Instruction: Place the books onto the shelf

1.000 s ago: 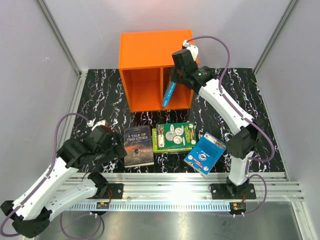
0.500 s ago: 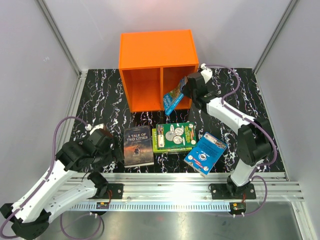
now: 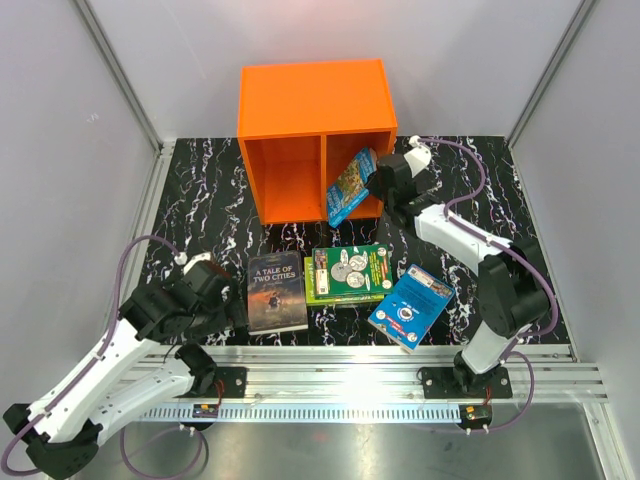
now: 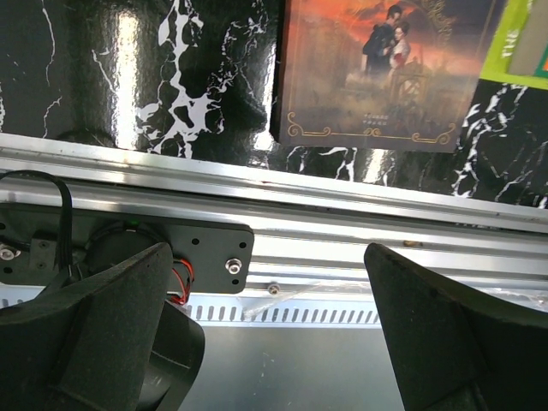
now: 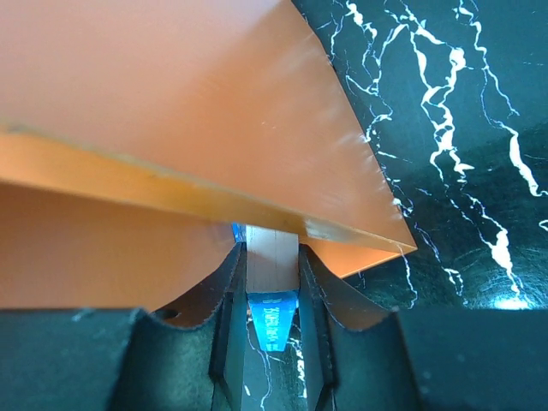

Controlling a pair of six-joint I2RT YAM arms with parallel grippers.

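My left gripper (image 3: 235, 305) waits well out from the shelf (image 3: 312, 95), off its front left corner. Its fingers are spread wide on nothing, and it has barely shifted in the last second. Its wrist view shows the brown book (image 4: 385, 73) lying just beyond the fingertips.

The brown book, the green illustrated book (image 3: 348, 272) and the blue book (image 3: 410, 305) all lie flat in front of the shelf.

The real change is on the right. My right gripper (image 3: 375, 180) has dropped and rolled. The teal illustrated book (image 3: 352, 187), which stood edge-on a second ago, now leans cover-up at the mouth of the shelf's right compartment. I judge that insertion is close.

The top view hides the grip, but the right wrist view shows the jaws pinching the page edge, with the orange wall close ahead.
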